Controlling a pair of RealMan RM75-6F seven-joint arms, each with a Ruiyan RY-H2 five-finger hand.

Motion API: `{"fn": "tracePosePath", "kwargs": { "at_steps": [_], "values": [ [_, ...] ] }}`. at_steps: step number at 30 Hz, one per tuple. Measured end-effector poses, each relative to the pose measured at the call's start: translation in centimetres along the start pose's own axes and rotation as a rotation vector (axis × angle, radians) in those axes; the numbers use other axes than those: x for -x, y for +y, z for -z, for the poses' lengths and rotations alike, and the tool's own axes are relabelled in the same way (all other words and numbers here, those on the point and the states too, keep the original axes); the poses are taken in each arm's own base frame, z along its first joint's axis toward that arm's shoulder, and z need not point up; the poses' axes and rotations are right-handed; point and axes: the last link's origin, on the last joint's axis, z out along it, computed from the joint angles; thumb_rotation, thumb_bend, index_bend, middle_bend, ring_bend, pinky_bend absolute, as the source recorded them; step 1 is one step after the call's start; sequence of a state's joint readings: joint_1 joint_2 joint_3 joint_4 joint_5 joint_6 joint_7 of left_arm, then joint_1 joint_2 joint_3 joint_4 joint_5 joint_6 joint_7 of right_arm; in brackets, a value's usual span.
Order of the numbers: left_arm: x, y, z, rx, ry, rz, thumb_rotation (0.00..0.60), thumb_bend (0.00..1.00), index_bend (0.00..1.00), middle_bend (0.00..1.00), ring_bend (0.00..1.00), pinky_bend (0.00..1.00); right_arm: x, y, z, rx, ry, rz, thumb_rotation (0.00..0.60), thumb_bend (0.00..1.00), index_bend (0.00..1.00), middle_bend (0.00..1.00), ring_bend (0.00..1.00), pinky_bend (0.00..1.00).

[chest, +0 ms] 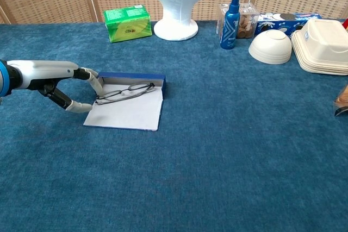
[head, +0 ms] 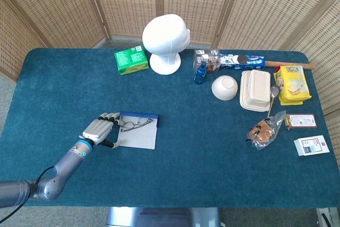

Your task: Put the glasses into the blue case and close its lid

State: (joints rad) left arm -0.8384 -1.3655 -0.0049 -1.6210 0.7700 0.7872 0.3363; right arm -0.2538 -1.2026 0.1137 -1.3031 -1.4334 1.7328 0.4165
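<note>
The left hand (head: 101, 131) lies low over the table (head: 64, 89) at the end of its grey forearm, fingers (chest: 97, 83) stretched toward the open blue case (head: 138, 130) and the thumb (chest: 79, 107) reaching along the case's near left corner; the fingertips touch the case's left end, but the hand grasps nothing, its fingers spread rather than curled. The right hand shows in neither view. Directly beyond the fingertips, the case lies flat with its white lid flap spread toward the robot and its blue tray wall along the far edge, the long axis running away from the hand to the right, slightly skewed against the table's edge. The glasses (chest: 125, 92) rest in the tray part just past the fingers, folded, their long axis slanted to the blue wall, the lenses side by side along it. Well beyond the case, farther from the hand, stand a green box (head: 130, 59) and a white foam head (head: 166, 41). Farther right of these are a blue bottle (chest: 232, 13), a white bowl (chest: 271, 46) turned upside down and a cream clamshell container (head: 255, 90), with snack packets at the table's far right end.
</note>
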Motion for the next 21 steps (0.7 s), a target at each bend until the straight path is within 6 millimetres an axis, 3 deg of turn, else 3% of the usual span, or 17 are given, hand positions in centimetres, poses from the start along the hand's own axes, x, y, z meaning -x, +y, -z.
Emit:
{"fn": "tracePosePath", "kwargs": {
  "at_steps": [8,12,21],
  "values": [
    [-0.8,-0.9,1.3,0.002,0.028,0.044,0.367,0.3,0.27,0.0,0.0,0.0,0.0,-0.1,-0.1,-0.004,0.0,0.001,0.59,0.26,0.0,0.13,0.0,0.16],
    [-0.2,-1.9,2.2,-0.004,-0.011,0.041,0.375,0.3,0.28,0.0,0.0,0.0,0.1,-0.2,-0.1,-0.006,-0.004,0.001,0.586,0.26,0.0,0.13,0.0,0.16],
    [1.0,-1.7,1.4,-0.002,-0.037,0.027,0.368,0.3,0.26,0.0,0.0,0.0,0.0,-0.1,-0.1,-0.004,-0.001,0.001,0.588,0.26,0.0,0.13,0.0,0.16]
  ]
}}
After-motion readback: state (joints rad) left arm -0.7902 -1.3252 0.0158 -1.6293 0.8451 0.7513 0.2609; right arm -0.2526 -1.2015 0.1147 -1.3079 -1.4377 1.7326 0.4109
